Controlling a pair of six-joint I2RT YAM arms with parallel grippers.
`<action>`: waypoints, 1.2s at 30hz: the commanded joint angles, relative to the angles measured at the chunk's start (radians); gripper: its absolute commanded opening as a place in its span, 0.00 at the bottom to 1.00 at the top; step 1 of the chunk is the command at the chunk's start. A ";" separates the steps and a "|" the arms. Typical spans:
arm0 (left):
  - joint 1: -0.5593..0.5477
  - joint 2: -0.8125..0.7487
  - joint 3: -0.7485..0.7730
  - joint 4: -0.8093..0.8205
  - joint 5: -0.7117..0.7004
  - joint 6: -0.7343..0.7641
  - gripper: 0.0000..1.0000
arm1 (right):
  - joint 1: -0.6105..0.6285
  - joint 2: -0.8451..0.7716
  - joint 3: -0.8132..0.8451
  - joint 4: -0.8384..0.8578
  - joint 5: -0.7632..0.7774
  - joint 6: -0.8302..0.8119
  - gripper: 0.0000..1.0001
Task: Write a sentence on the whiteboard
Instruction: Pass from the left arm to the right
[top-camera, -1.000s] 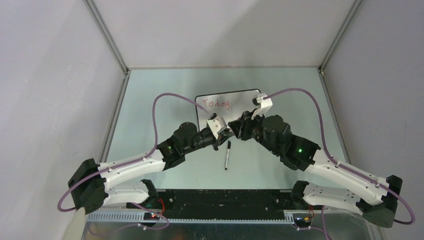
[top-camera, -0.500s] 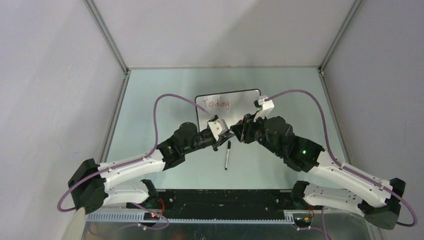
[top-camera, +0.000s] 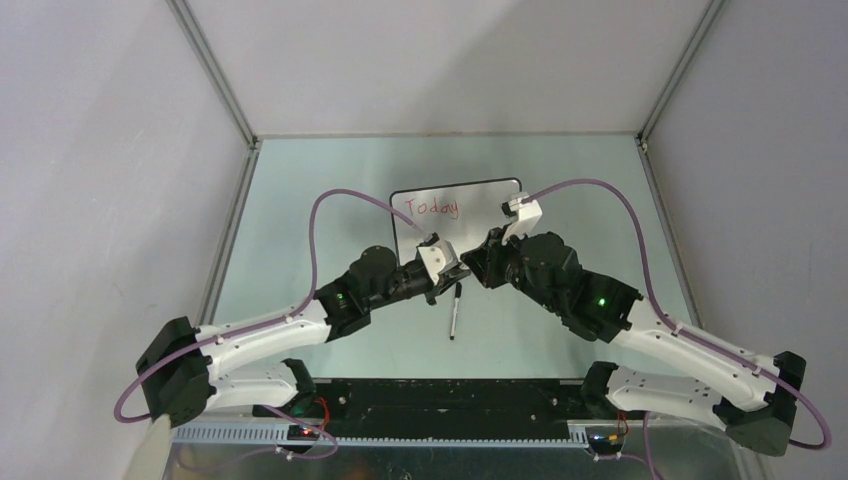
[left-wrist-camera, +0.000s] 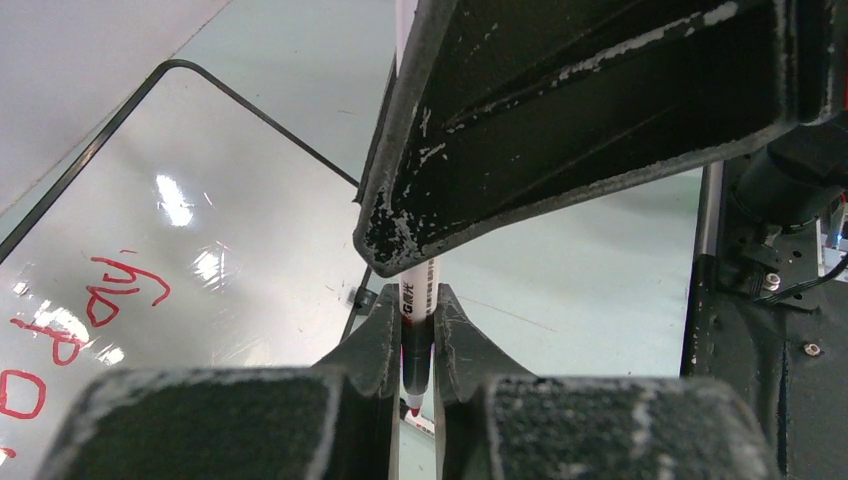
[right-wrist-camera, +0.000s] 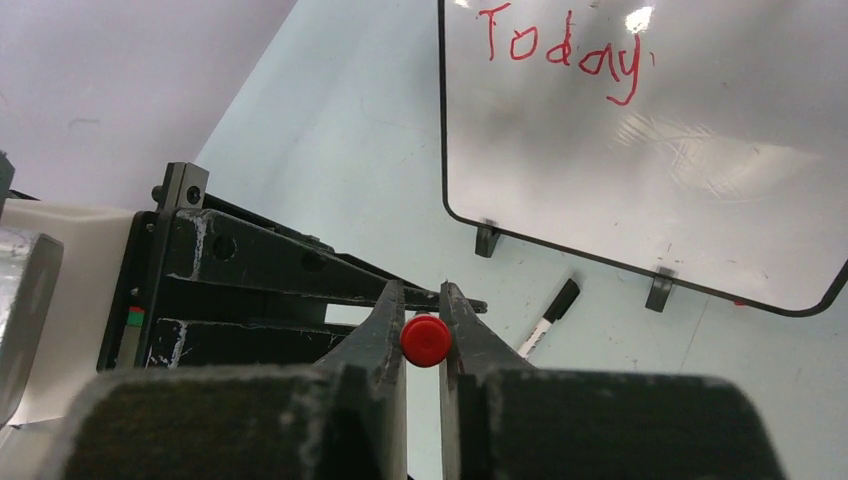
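whiteboard (top-camera: 478, 205): 1 | sentence (top-camera: 432, 208): 1 word | markers (top-camera: 454, 312): 2, 1 a held marker (left-wrist-camera: 416, 305) | red cap (right-wrist-camera: 426, 340): likely 1

The left arm (top-camera: 265, 335) and right arm (top-camera: 690, 352) are white links between bulky black joints, each with a small green light (top-camera: 341, 297). A purple cable (top-camera: 345, 192) loops along each; the black gripper fingers (left-wrist-camera: 220, 425) are scuffed and paint-chipped.

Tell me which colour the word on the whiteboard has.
Red. The word "Today" on the whiteboard shows best in the right wrist view.
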 joint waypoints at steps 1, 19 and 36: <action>-0.009 -0.017 0.036 0.027 0.012 0.032 0.00 | 0.005 0.013 0.027 0.013 0.025 0.023 0.00; -0.008 -0.026 0.019 0.041 -0.001 0.051 0.02 | 0.005 0.004 0.006 0.015 -0.072 -0.037 0.31; -0.009 -0.038 0.012 0.049 -0.016 0.059 0.03 | 0.004 0.022 0.006 -0.010 -0.022 -0.027 0.00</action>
